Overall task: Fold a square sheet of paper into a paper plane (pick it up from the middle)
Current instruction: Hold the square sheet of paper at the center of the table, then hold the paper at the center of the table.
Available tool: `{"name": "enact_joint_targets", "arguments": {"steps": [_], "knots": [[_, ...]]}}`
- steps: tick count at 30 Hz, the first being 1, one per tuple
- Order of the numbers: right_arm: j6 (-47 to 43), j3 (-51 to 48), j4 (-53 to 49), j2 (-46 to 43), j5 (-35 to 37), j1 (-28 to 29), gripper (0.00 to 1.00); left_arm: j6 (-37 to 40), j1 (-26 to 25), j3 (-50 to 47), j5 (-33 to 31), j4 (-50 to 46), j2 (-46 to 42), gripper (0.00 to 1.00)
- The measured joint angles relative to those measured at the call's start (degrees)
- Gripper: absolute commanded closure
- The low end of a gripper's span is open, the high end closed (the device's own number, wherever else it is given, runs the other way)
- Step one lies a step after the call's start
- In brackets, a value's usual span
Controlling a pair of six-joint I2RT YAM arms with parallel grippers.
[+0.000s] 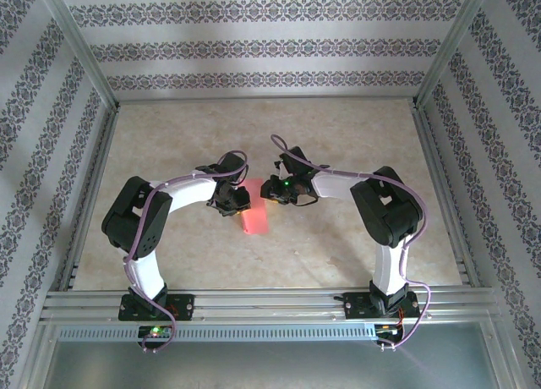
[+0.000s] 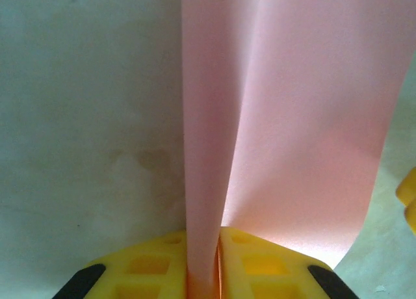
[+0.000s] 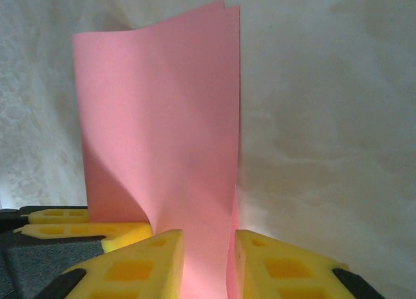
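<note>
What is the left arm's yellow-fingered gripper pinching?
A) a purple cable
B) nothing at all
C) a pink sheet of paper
C: in the left wrist view, the left gripper's yellow fingers are clamped on the pink sheet of paper, which is folded between them.

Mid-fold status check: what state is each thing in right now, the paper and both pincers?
square sheet of paper: folded double, layers bowing apart, lying broad face up between the two pincers; no plane shape yet.
left pincer: shut on the sheet, both layers pinched together.
right pincer: jaws stand either side of the sheet; whether they press it, cannot tell.
</note>
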Motion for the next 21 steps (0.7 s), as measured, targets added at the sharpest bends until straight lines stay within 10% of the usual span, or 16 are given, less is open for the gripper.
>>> {"name": "enact_joint_targets", "arguments": {"steps": [21], "knots": [[-1.4, 3.3, -2.0, 3.5, -0.1, 1.3, 0.76, -0.3, 0.0, -0.1, 0.3, 0.3, -0.1, 0.78]]}}
